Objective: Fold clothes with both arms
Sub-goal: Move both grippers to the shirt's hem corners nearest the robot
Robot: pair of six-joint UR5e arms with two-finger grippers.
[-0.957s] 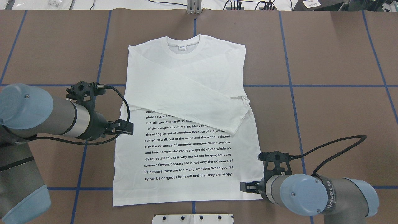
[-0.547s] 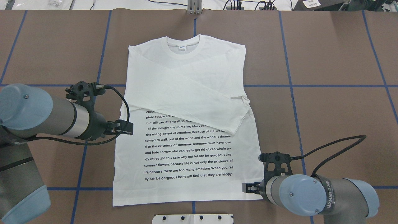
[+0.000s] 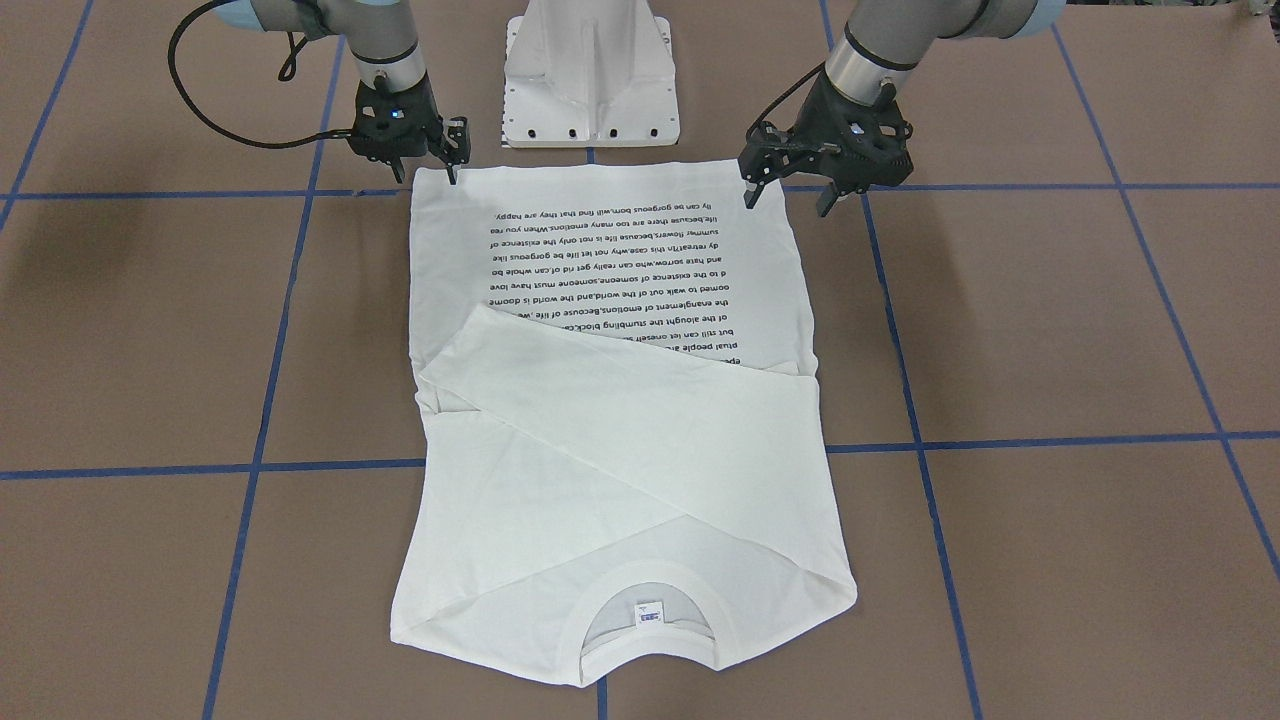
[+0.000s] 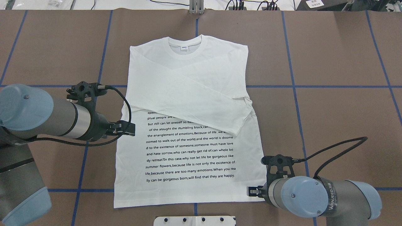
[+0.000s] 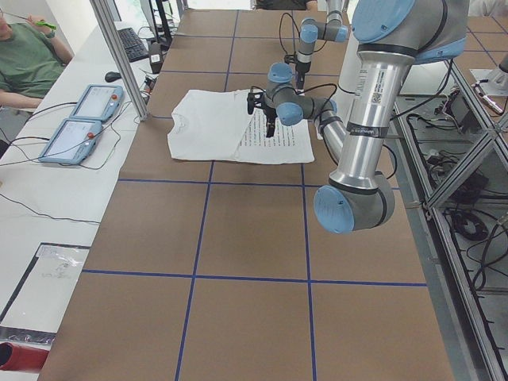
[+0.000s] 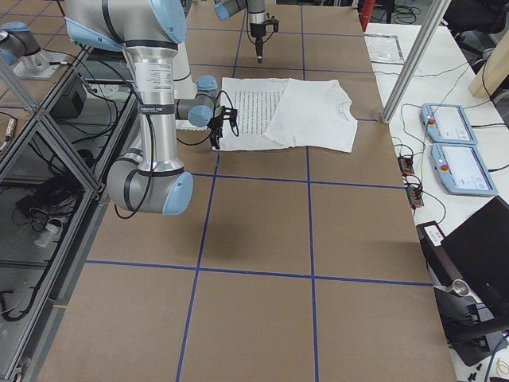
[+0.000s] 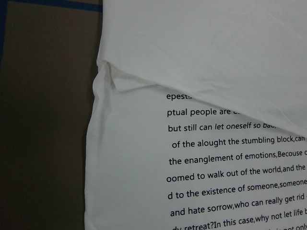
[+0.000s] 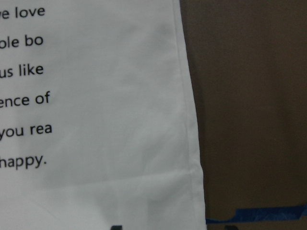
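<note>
The clothes are one white long-sleeved T-shirt [image 4: 188, 94] lying flat on the brown table, text side up, collar away from the robot, both sleeves crossed over the chest [image 3: 620, 440]. My left gripper [image 4: 128, 128] hangs open above the shirt's left edge, where the sleeve fold meets the text [image 7: 192, 167]; in the front view the left gripper [image 3: 786, 198] has its fingers well apart. My right gripper [image 4: 251, 191] is open and low at the shirt's near right hem corner [image 8: 187, 182], with its fingertips [image 8: 115, 226] either side of that corner. Neither gripper holds cloth.
The white pedestal base [image 3: 590, 70] stands just behind the hem. Blue tape lines [image 4: 295, 86] grid the brown table cover. A side table with two teach pendants [image 5: 79, 119], an aluminium post [image 5: 119, 55] and a seated person [image 5: 24, 55] lie beyond the collar end.
The right gripper has crept slightly toward the hem corner and the robot's side. The left arm and the shirt have not moved.
</note>
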